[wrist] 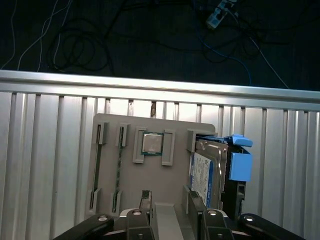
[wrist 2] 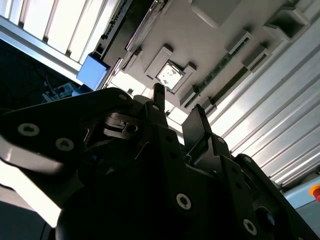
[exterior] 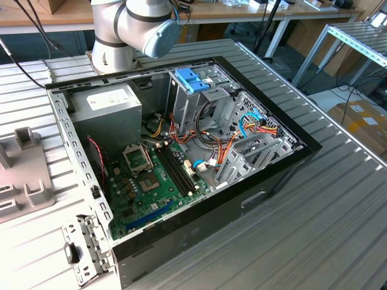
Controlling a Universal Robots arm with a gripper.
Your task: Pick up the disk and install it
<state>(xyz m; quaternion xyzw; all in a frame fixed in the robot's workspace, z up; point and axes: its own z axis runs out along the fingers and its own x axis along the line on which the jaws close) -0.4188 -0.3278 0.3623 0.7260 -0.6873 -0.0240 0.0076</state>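
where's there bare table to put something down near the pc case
Bare ribbed table lies on the exterior view's right of the open computer case. In the first wrist view, bare slats border the grey holder tray on the side away from the disk. Inside the case is crowded with cables and the motherboard.

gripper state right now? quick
Gripper: jaws open, holding nothing; the disk sits in the grey tray.
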